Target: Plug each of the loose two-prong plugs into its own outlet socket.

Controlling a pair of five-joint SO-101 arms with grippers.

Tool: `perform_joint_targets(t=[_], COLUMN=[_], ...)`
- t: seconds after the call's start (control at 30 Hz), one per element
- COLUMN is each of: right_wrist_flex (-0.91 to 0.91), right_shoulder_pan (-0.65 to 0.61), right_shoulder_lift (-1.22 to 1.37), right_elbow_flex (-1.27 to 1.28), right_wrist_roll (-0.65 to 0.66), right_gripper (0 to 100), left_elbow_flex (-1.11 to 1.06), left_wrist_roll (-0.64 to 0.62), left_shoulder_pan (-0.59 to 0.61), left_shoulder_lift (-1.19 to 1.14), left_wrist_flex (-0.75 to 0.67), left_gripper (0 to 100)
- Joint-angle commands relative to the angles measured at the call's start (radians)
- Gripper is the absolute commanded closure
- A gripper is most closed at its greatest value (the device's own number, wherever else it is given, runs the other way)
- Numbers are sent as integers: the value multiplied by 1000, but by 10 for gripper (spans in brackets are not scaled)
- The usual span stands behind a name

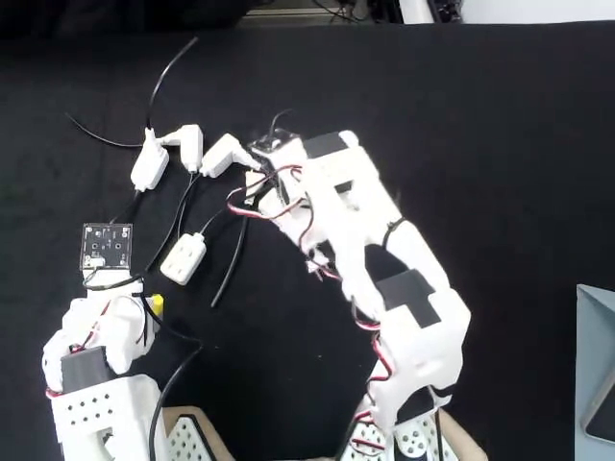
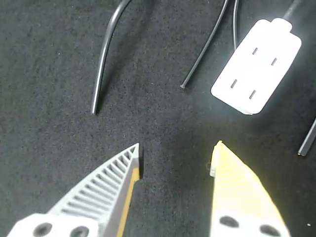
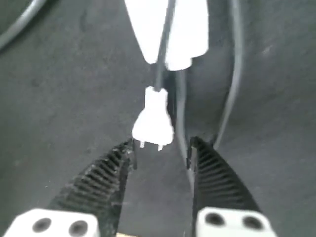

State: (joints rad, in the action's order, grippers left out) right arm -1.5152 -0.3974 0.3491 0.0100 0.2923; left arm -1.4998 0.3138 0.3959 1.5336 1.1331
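Observation:
My right gripper (image 3: 160, 148) is open, low over the black table. A small white two-prong plug (image 3: 154, 121) lies just ahead of its fingertips, prongs pointing back toward them, black cord running away. Behind the plug lies a white outlet block (image 3: 168, 29). In the high view the right arm reaches to the cluster of white blocks (image 1: 226, 154). My left gripper (image 2: 177, 153) is open with nothing in it, over bare cloth. A white outlet socket (image 2: 256, 66) with two pairs of slots lies ahead of it, apart from the fingers; the same socket (image 1: 183, 257) shows in the high view.
Black cords (image 2: 106, 54) with loose ends cross the cloth near the socket. Two more white blocks (image 1: 149, 161) lie at the back left with a long cord (image 1: 163, 77). A grey object (image 1: 596, 365) sits at the right edge.

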Motion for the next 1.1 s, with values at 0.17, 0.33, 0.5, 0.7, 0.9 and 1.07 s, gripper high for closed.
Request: perform_joint_targets(t=[0.17,0.33,0.5,0.7,0.9,1.07], right_wrist_flex=[-44,9,25,87,80,80], right_shoulder_pan=[-57,-21,-15,-15,-15,-14], right_shoulder_lift=[-51,-53,-51,4,76,74], right_elbow_flex=[-19,13,25,53,2,-1], right_wrist_roll=[-12,-12,-12,-14,-55,-63], right_gripper=[855,857,857,857,871,920], left_elbow_flex=[4,4,4,4,4,4], left_wrist_roll=[9,9,11,11,11,11], left_shoulder_pan=[-13,-13,-13,-13,-13,-13], left_shoulder_lift=[5,5,5,5,5,5], left_wrist_flex=[-15,-15,-15,-15,-15,-15], left_gripper=[761,761,761,761,761,761])
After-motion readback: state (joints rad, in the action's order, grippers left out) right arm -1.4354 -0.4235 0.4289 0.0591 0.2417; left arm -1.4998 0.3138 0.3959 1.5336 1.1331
